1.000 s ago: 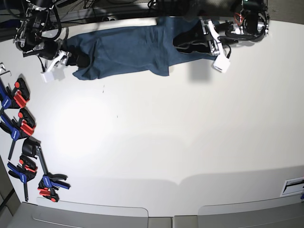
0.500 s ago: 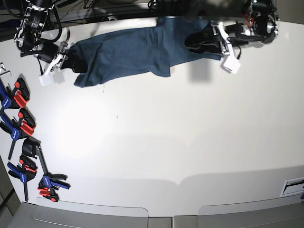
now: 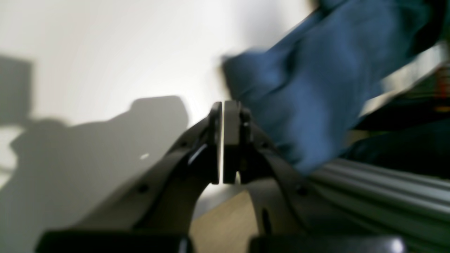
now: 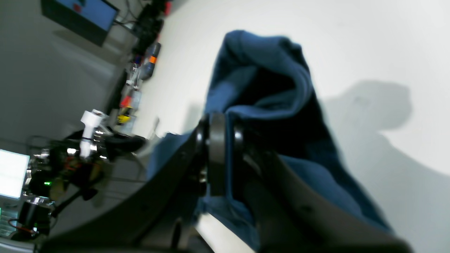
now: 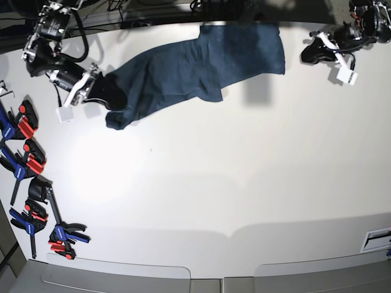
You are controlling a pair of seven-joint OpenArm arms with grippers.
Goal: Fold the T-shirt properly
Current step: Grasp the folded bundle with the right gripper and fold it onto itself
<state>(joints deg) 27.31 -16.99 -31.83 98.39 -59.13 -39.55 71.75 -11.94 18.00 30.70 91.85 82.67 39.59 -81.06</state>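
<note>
Base view is showing the white table with the T-shirt lying at its far edge, stretched from the far middle down toward the left, where one end is bunching up. The right gripper, at the left of this view, is touching that bunched end. In the right wrist view its jaws are standing together with blue cloth pinched between them, so the right gripper is clamping on the T-shirt. The left gripper is hanging at the far right, apart from the shirt's right edge. In the left wrist view the left gripper is showing its two pads pressed together with nothing between them, and the T-shirt is lying blurred just behind. Several red and blue clamps are lying along the left edge of the table.
</note>
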